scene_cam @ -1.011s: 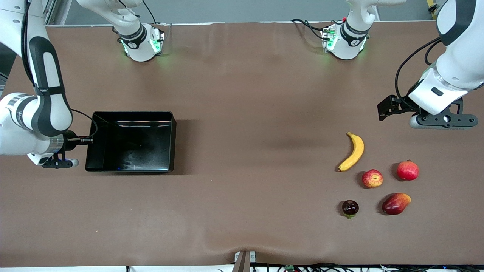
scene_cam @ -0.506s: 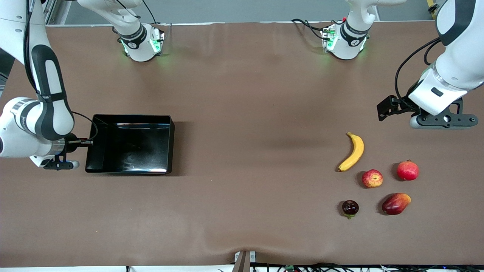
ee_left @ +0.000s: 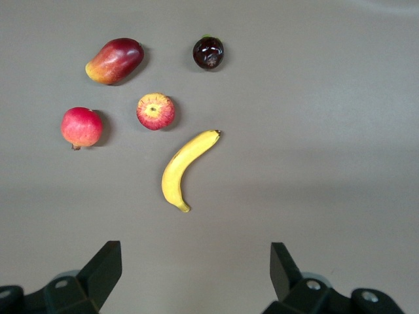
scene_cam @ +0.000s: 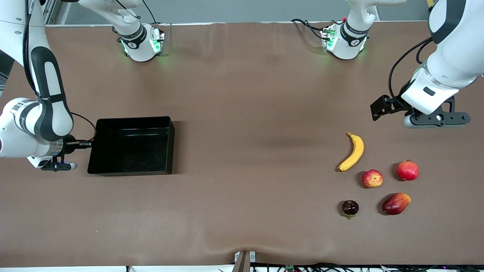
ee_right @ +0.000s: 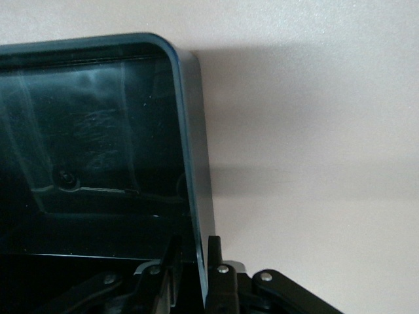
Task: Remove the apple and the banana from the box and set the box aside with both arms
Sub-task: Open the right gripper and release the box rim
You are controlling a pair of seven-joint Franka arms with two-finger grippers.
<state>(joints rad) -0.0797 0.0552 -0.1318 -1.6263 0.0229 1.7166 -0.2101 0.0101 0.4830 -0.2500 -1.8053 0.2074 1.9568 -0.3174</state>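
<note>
The black box (scene_cam: 132,147) rests flat on the table at the right arm's end. My right gripper (scene_cam: 90,144) straddles the box's end wall (ee_right: 194,196), one finger inside and one outside (ee_right: 214,261). Its jaws are slightly parted, with a thin gap on each side of the wall. At the left arm's end lie the yellow banana (scene_cam: 353,152) and, nearer the front camera, the red-and-yellow apple (scene_cam: 372,178). My left gripper (scene_cam: 436,119) hangs wide open over bare table, farther from the front camera than the banana (ee_left: 185,163) and apple (ee_left: 155,111), holding nothing.
Other fruits lie around the apple: a red crowned fruit (scene_cam: 407,170) beside it, a red-orange mango (scene_cam: 396,203) and a small dark fruit (scene_cam: 350,207) nearer the front camera. The two arm bases (scene_cam: 141,43) stand along the table's back edge.
The box's held end has come down from a tilt to lie flat. The right gripper's jaws have loosened around the wall. The left gripper has shifted a little toward the table's middle.
</note>
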